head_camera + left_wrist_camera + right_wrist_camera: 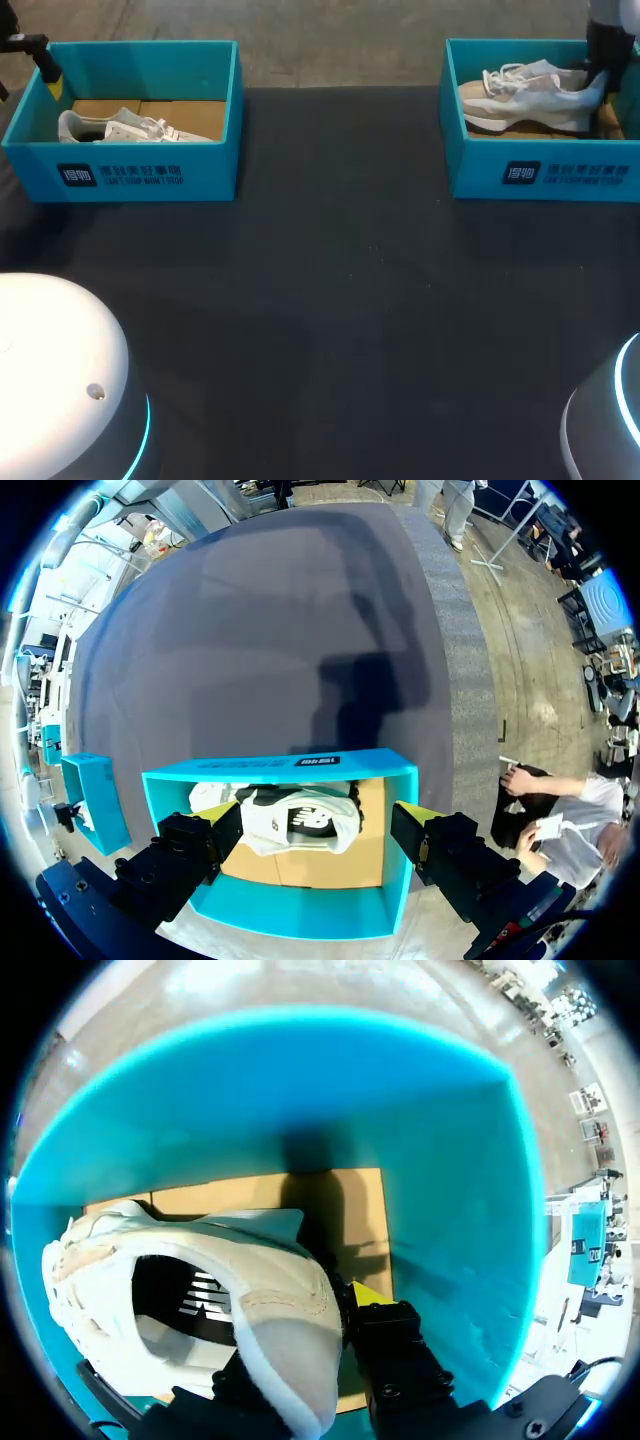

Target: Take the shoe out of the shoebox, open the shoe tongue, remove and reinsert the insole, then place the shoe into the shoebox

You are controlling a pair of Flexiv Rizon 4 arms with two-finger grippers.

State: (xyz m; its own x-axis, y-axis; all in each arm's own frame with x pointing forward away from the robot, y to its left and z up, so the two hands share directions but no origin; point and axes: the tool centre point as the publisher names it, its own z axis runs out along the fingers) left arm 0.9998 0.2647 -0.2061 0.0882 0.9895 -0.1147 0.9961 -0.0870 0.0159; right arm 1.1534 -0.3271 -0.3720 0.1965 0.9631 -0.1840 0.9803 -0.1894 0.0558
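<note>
Two teal shoeboxes stand at the table's far side. The right shoebox holds a white shoe standing on its sole, toe toward the middle. My right gripper comes down at its heel. In the right wrist view the right gripper is shut on the shoe's heel, inside the box walls. The left shoebox holds another white shoe standing on its sole. My left gripper hangs open over that box's far left corner. Its fingers are well clear of the shoe.
The dark table stretches between and in front of the two boxes. White rounded robot bases sit at the near left and near right. Brown cardboard lines the right box's floor.
</note>
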